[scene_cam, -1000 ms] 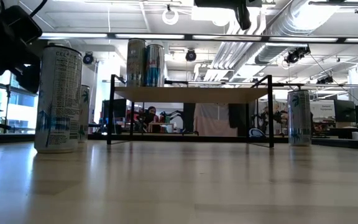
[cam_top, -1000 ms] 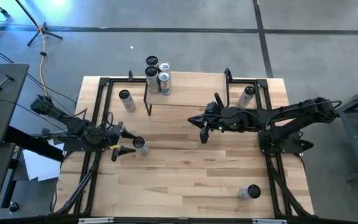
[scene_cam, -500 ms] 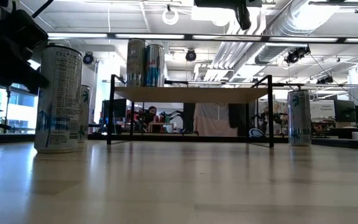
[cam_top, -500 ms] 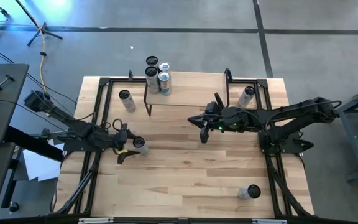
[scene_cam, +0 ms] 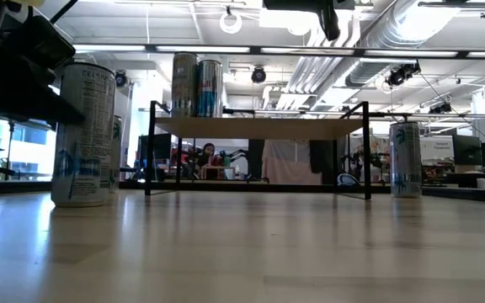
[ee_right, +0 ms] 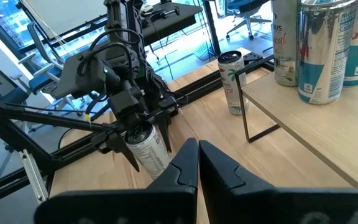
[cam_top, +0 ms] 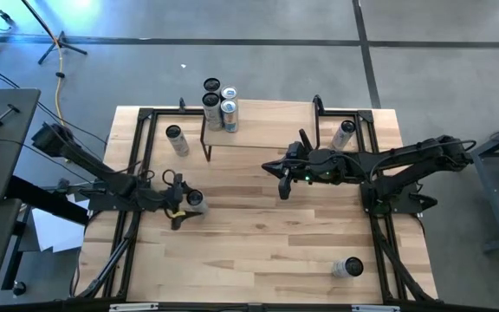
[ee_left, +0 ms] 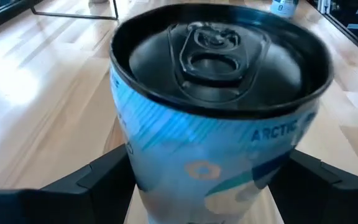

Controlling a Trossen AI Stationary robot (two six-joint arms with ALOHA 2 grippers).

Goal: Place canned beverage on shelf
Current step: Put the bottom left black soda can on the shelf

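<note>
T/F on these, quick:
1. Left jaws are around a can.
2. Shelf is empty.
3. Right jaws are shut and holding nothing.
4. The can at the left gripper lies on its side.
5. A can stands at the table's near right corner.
1. True. The left gripper has its jaws on either side of the can; the wrist view shows a finger on each flank.
2. False. The shelf carries cans at its left end.
3. True. The right gripper hangs over bare table, jaws together.
4. False. It stands upright, top facing the wrist camera.
5. True. A lone can stands there, away from both arms.
</note>
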